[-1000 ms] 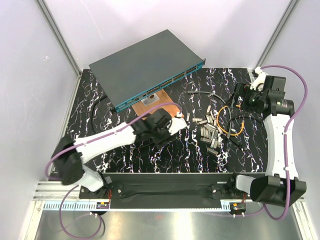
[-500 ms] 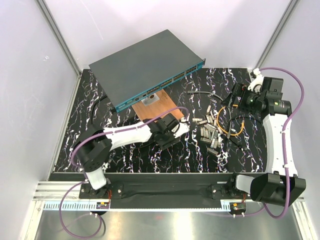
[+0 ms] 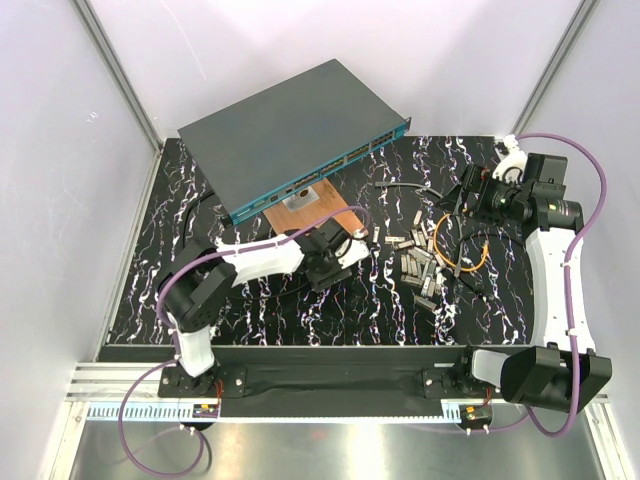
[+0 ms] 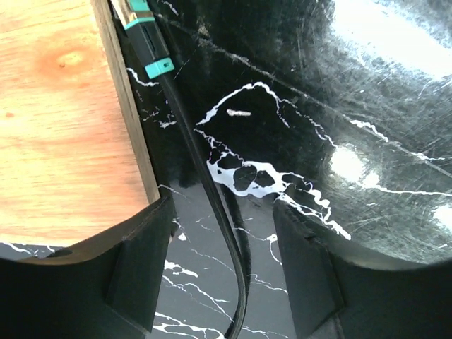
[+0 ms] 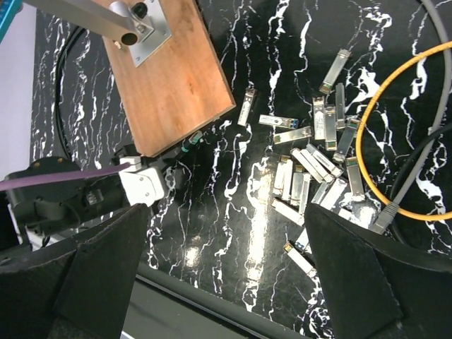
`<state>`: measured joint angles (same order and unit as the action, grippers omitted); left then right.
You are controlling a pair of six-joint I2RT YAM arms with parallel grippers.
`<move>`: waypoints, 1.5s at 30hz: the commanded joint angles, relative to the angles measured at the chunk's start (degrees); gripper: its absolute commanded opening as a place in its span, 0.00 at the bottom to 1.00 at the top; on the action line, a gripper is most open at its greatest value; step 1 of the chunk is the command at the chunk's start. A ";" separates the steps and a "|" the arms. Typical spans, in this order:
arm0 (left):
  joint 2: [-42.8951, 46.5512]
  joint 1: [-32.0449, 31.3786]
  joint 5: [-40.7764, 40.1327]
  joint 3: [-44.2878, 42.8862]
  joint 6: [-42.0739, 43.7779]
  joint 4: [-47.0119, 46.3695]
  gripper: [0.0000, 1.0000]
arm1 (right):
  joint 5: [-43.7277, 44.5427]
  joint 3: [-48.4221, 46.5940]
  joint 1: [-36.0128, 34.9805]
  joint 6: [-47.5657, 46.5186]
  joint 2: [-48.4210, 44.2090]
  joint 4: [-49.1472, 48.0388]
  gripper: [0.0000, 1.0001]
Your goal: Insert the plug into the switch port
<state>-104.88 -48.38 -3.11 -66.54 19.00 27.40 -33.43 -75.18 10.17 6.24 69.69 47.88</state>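
Note:
The switch (image 3: 290, 130), dark grey with a teal-blue port edge, lies angled at the back of the table. The plug (image 4: 143, 41), a black connector with teal bands on a thin black cable (image 4: 205, 176), lies on the table beside the corner of a wooden board (image 4: 56, 120). It also shows in the right wrist view (image 5: 188, 142). My left gripper (image 4: 222, 240) is open, low over the table, its fingers on either side of the cable just behind the plug. My right gripper (image 5: 226, 254) is open and empty, held high at the right (image 3: 465, 200).
The wooden board (image 3: 312, 215) with a metal post and bracket (image 5: 145, 32) lies in front of the switch. Several loose silver modules (image 3: 420, 258) are scattered centre right. A yellow cable loop (image 3: 462, 245) and grey cables lie under the right arm.
My left arm has folded in and its gripper has come down toward the table. My right gripper has shifted slightly left.

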 commanded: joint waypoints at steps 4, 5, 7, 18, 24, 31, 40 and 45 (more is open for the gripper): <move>-2.79 1.09 6.18 -2.80 0.60 0.99 0.50 | -3.75 -0.67 -0.07 0.52 -0.87 -1.12 1.00; -2.79 1.10 6.97 -2.98 0.42 1.25 0.43 | -3.92 -0.59 -0.07 0.88 -1.05 -1.29 1.00; -2.70 1.01 10.40 -3.85 -0.19 2.48 0.38 | -5.23 -0.50 -0.07 1.84 -1.31 -1.64 1.00; -3.23 0.92 16.83 -6.58 -3.35 5.03 0.00 | -9.99 0.47 0.81 5.79 -1.84 -3.40 0.99; 5.55 0.92 16.12 -9.47 -10.45 5.56 0.00 | -12.61 0.03 4.06 7.64 -1.66 -3.40 0.98; 17.42 -0.22 12.61 -10.28 -22.95 0.74 0.00 | -18.50 1.52 7.32 15.28 -4.91 -11.48 0.95; 23.76 -3.65 -4.52 -10.62 -32.62 -5.86 0.00 | -17.29 11.28 1.19 29.18 -13.26 -28.45 0.77; 23.93 -5.76 -9.97 -12.03 -37.10 -5.78 0.00 | -10.88 13.82 -4.81 34.35 -12.47 -32.50 0.68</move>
<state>-81.49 -52.73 -6.24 -75.42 -13.04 25.08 -48.58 -62.96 7.29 34.54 57.25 22.44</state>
